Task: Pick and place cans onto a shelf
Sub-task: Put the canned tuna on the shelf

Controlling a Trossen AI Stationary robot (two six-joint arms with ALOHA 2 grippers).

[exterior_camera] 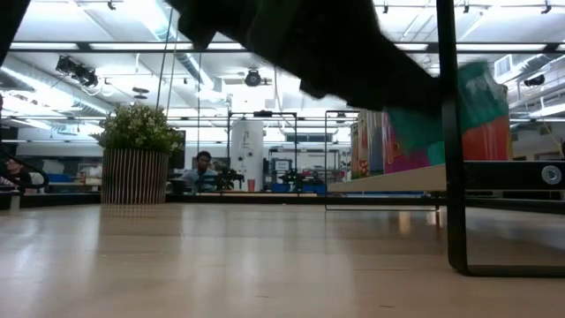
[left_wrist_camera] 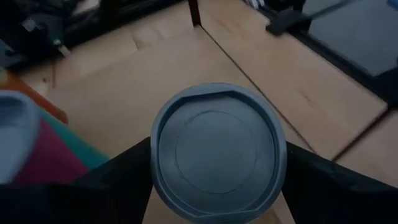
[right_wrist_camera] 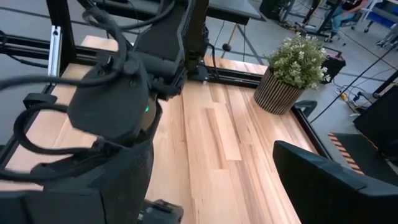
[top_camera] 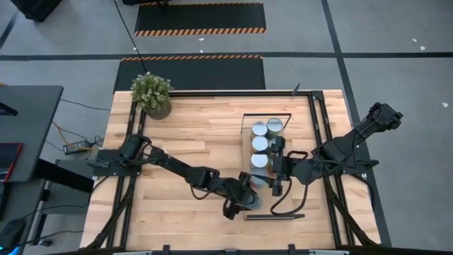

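The shelf, a light-wood board in a thin black frame, stands on the table's right half. Several silver-topped cans stand in a row on its left side; they also show in the low view. My left gripper is at the shelf's near left corner, shut on a can with a silver top. In the low view this can shows teal and orange sides under the dark arm. My right gripper is open and empty above the shelf, just right of the row. My left gripper pinches the can's round side wall just below the top rim, one finger on each side. The fingers come in at a slant from the left. The can stands upright, top up. Whether its bottom rests on the shelf board, I cannot tell.
A potted plant stands at the table's far left corner. Another can with a red and teal side stands close beside the held one. The table's left and middle show bare wood. People sit in the room behind.
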